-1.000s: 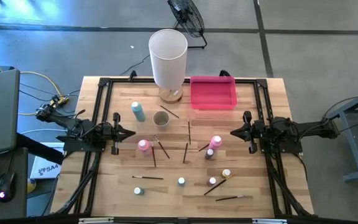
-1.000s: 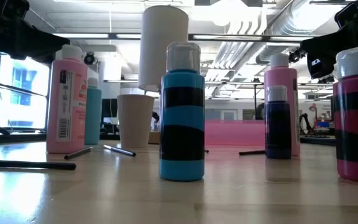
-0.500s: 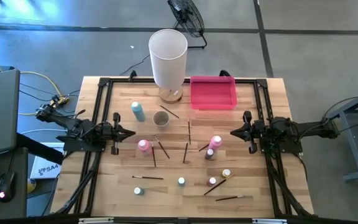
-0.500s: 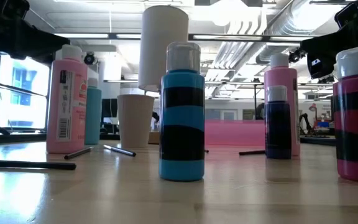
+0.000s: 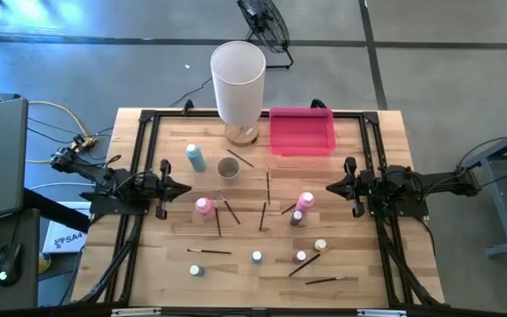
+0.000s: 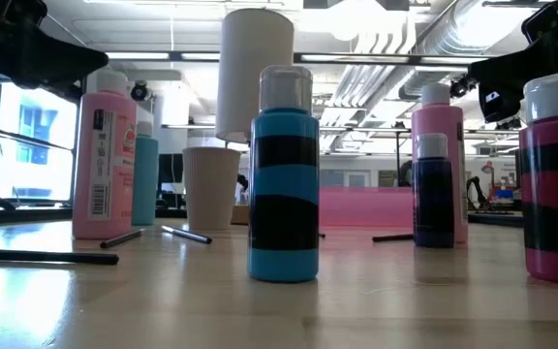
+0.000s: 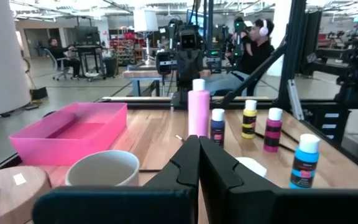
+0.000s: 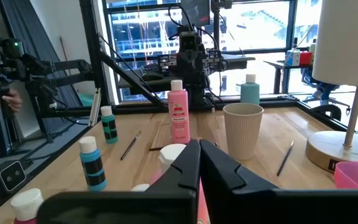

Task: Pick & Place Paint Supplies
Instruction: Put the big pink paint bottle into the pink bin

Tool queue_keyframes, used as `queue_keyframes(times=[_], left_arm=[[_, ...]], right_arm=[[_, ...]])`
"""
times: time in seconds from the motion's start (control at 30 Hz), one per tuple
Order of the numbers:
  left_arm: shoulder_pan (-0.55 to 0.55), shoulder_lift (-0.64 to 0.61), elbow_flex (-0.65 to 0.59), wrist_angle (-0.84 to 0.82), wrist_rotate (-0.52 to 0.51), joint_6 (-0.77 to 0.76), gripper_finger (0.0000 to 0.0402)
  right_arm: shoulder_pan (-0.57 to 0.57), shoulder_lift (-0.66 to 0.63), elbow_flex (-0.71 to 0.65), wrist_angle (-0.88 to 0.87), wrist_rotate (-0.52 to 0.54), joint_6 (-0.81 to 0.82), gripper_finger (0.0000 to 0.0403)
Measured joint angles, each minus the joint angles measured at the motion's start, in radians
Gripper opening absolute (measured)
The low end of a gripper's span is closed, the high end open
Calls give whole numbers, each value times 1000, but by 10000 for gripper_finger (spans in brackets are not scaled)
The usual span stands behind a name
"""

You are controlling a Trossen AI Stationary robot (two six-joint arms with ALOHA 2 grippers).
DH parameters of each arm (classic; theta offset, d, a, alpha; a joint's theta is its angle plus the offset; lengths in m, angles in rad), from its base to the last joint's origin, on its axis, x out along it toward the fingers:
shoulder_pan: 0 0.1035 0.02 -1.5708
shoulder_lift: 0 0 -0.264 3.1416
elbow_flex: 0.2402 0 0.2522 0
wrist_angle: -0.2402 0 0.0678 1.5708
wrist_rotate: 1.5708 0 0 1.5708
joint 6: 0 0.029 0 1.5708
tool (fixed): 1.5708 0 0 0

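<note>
Both tools are closed and empty: the left tool [image 5: 186, 187] sits just beside the upright pink bottle [image 5: 203, 207], nearer it than the right tool [image 5: 331, 187], left of the pink tray [image 5: 303, 132].

In the low view the magenta bottle [image 6: 556, 184] was cut off by the picture's right edge, and the teal bottle [image 6: 145, 179] stood partly hidden behind the pink bottle [image 6: 103, 155]. From above, the tiny bottles' labels [image 5: 257, 257] were too small to read.
</note>
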Motion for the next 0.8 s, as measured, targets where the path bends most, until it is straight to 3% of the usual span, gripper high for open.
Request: queue_keyframes(times=[0.13, 0.27, 0.6, 0.8], left_arm=[[0, 0, 0, 1, 2, -115, 0], [0, 0, 1, 2, 4, -268, 0], [0, 0, 2, 5, 4, -617, 0], [0, 0, 2, 6, 4, -785, 0]], right_arm=[[0, 0, 0, 0, 0, 17, 2], [0, 0, 0, 3, 3, 136, 2], [0, 0, 0, 42, 50, 609, 2], [0, 0, 0, 38, 39, 637, 2]])
